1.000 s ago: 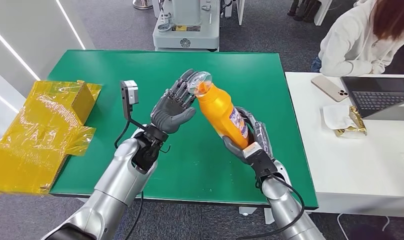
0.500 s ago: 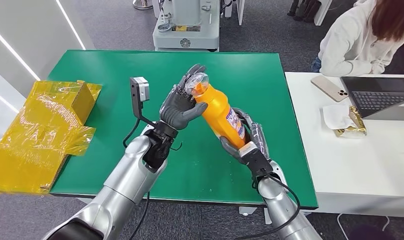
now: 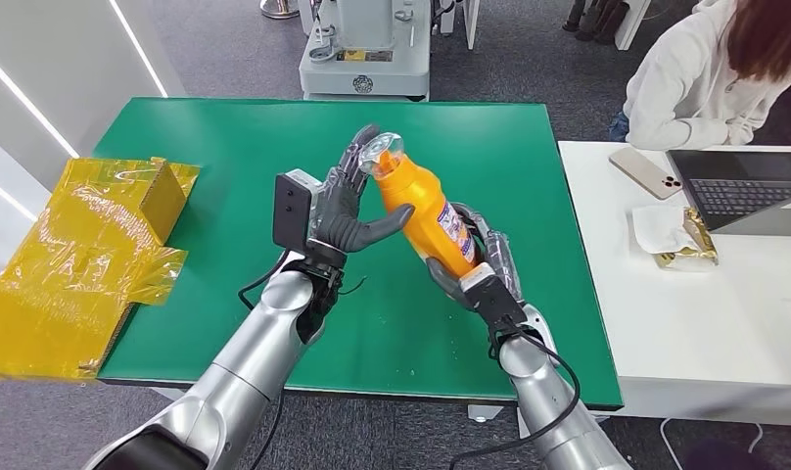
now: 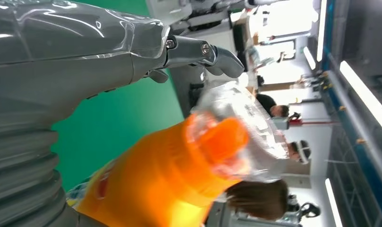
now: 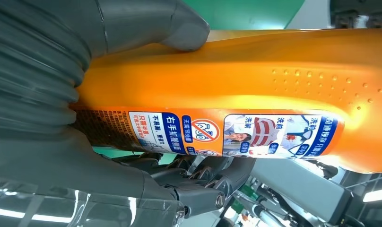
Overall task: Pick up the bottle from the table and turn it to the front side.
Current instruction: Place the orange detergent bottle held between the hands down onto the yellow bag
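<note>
- The orange bottle [image 3: 426, 217] is opaque, and how full it is cannot be seen; its top wears a clear plastic cap [image 3: 386, 154] over an orange closure, seen blurred and close in the left wrist view [image 4: 236, 137].
- It is held in the air above the green table [image 3: 215, 147], between the two hands, touching no surface.
- Its long axis is tilted; the capped end points up, away from the robot and toward its left, and the base sits low, down in the right hand [image 3: 475, 269].
- The right hand grips the lower body of the bottle; in the right wrist view the thick thumb [image 5: 175, 28] presses one side and the darker fingers [image 5: 198, 177] wrap the other.
- A blue and white label [image 3: 459, 235] with printed pictures runs along the bottle's length on the side toward the robot's right; it reads clearly in the right wrist view [image 5: 236, 135].
- The left hand [image 3: 348, 211] stands against the bottle's upper part; its thumb lies on the orange shoulder and its fingers reach up beside the cap; whether it actually grips I cannot tell.
- At the table's left edge lies crumpled yellow wrapping [image 3: 78, 259]; what it holds cannot be told.
</note>
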Robot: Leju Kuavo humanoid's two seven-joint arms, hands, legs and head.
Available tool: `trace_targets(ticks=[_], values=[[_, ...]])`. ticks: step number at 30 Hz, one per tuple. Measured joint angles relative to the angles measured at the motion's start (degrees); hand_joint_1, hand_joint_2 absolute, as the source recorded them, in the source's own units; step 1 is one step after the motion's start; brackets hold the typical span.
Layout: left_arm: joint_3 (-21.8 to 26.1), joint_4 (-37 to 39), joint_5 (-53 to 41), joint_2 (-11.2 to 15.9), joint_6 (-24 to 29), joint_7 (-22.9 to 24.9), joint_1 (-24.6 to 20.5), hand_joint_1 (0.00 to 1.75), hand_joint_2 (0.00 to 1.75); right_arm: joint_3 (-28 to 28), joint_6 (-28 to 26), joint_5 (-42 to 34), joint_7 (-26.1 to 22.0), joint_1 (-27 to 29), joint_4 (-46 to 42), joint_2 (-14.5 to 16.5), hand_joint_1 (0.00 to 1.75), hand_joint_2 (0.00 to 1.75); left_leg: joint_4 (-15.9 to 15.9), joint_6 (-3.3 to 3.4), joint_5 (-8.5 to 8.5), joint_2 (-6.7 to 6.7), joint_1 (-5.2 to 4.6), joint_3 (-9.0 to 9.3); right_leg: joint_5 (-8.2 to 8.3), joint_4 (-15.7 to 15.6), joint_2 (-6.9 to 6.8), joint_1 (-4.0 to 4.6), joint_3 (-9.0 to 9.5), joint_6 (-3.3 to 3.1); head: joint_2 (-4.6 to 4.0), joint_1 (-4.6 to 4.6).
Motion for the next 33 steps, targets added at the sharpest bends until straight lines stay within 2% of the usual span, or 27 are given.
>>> trace_targets(ticks=[9, 14, 20, 25, 29, 33], values=[[0.0, 2.8, 3.2, -0.5, -5.8, 3.0, 0.0, 0.0, 1.75, -0.6, -0.3, 0.8, -0.1, -2.2, 2.4, 0.7, 1.75, 1.75, 0.0, 0.0, 0.0, 0.0, 0.0, 0.0, 0.0, 0.0, 0.0, 0.0, 0.0, 0.0, 0.0, 0.0], [0.5, 4.2, 8.8, -1.0, -12.9, 6.6, -0.1, 0.0, 1.75, -0.7, -1.1, 0.8, -0.5, -3.5, 4.5, 1.2, 1.75, 1.75, 0.0, 0.0, 0.0, 0.0, 0.0, 0.0, 0.0, 0.0, 0.0, 0.0, 0.0, 0.0, 0.0, -0.01], [1.5, 5.5, 15.7, -2.1, -18.8, 10.8, -1.1, 0.0, 1.75, -0.9, -2.3, 0.7, -2.1, -3.8, 7.1, 1.7, 1.75, 1.75, 0.0, 0.0, 0.0, -0.01, 0.0, -0.01, 0.0, 0.0, -0.01, 0.0, 0.0, 0.0, 0.0, 0.01], [1.0, 5.7, 20.5, -3.0, -17.6, 12.0, -1.9, 0.0, 1.75, -1.6, -2.9, 0.7, -2.4, -3.9, 8.0, 2.1, 1.75, 1.75, 0.0, 0.0, 0.0, -0.01, 0.0, 0.0, 0.0, 0.0, 0.0, 0.0, -0.01, 0.0, 0.0, -0.01], [-2.4, 5.7, 24.8, -3.7, -12.6, 11.4, -3.5, 0.0, 1.75, -2.1, -3.0, 0.8, -2.0, -3.9, 7.7, 2.5, 1.75, 1.75, 0.0, 0.0, 0.0, 0.0, 0.0, 0.0, 0.0, 0.0, 0.0, 0.0, -0.01, 0.0, 0.0, 0.01], [-4.8, 5.7, 26.1, -3.7, -11.3, 10.8, -4.4, 0.0, 1.75, -2.6, -2.9, 0.8, -1.9, -3.8, 7.3, 2.5, 1.75, 1.75, 0.0, 0.0, 0.0, 0.01, 0.0, 0.01, 0.0, 0.0, 0.01, 0.0, -0.02, 0.0, 0.0, -0.01]])
